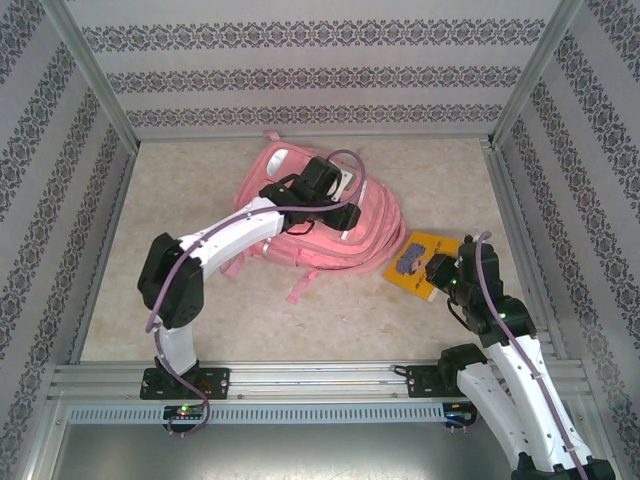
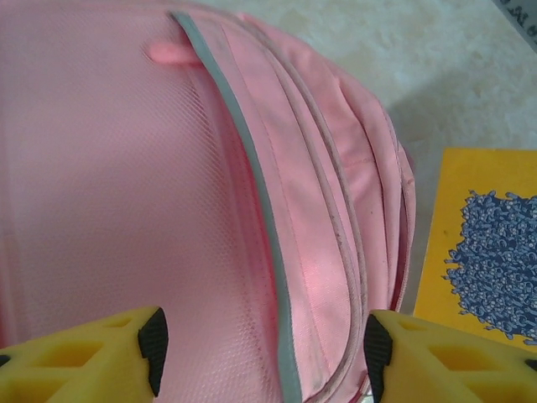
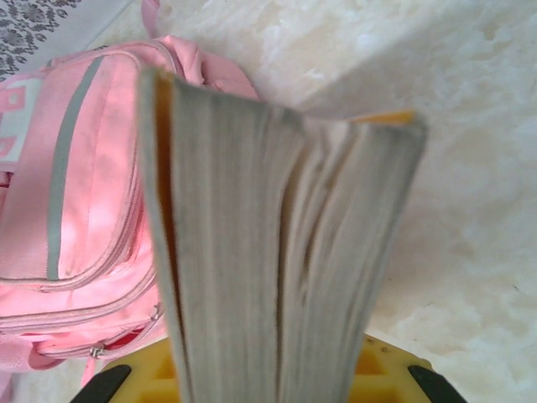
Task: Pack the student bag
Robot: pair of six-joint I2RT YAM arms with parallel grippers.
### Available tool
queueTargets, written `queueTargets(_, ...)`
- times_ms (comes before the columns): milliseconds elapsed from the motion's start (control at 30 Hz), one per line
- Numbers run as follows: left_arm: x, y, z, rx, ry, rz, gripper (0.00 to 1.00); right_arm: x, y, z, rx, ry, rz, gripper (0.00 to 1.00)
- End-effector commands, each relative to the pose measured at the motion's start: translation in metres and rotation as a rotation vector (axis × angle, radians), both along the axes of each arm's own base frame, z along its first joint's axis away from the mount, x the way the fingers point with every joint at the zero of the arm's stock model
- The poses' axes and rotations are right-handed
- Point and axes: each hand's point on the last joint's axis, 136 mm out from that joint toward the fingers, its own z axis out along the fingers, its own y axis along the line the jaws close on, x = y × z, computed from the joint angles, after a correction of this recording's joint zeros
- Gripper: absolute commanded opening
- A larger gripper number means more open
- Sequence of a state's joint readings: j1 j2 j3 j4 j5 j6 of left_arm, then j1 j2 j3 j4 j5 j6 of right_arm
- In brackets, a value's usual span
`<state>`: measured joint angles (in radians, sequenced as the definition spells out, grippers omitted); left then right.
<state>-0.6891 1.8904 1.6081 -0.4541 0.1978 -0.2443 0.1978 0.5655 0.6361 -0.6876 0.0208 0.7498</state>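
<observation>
The student bag (image 1: 368, 236), a large pink backpack with a grey stripe, lies flat in the middle of the table. My left gripper (image 1: 340, 210) hovers right over its top. In the left wrist view the gripper (image 2: 264, 344) is open, its yellow fingers (image 2: 101, 357) straddling a ridge of pink fabric (image 2: 109, 168) and grey piping. My right gripper (image 1: 443, 276) is shut on a thick yellow-covered book (image 1: 424, 260) just right of the bag. In the right wrist view the book's page edges (image 3: 268, 235) stand between the jaws of this gripper (image 3: 260, 382), with the bag (image 3: 84, 193) to the left.
Patterned walls and metal rails (image 1: 300, 375) enclose the beige table (image 1: 209, 324). Pink straps (image 1: 300, 290) trail from the bag toward the near side. The book's yellow cover (image 2: 487, 243) lies close to the bag's right edge.
</observation>
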Motion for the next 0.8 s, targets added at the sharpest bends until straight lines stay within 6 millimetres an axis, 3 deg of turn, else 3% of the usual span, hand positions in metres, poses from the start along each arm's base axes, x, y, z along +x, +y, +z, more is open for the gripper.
queueTargets(0,0.009,-0.027,0.019,-0.156,0.039,-0.027,0.62,0.009,-0.008,0.023,-0.028,-0.089,-0.027,0.00)
queueTargets(200,0.026,-0.044,-0.009,-0.177,0.113,-0.027,0.59,0.012,-0.007,0.019,-0.016,-0.097,-0.022,0.00)
queueTargets(367,0.034,-0.051,-0.030,-0.162,0.147,-0.017,0.50,0.014,-0.004,0.016,0.013,-0.096,-0.018,0.00)
queueTargets(467,0.038,-0.050,-0.038,-0.135,0.146,-0.007,0.41,0.015,-0.004,0.017,0.025,-0.103,-0.017,0.00)
queueTargets(500,0.039,-0.049,-0.040,-0.129,0.147,-0.005,0.31,0.015,-0.004,0.018,0.027,-0.106,-0.017,0.00)
queueTargets(600,0.036,-0.048,-0.031,-0.135,0.153,-0.012,0.01,0.015,-0.005,0.022,0.023,-0.113,-0.019,0.00)
queueTargets(767,0.027,-0.025,0.017,-0.175,0.091,0.017,0.00,0.015,0.006,0.041,0.024,-0.171,0.065,0.00)
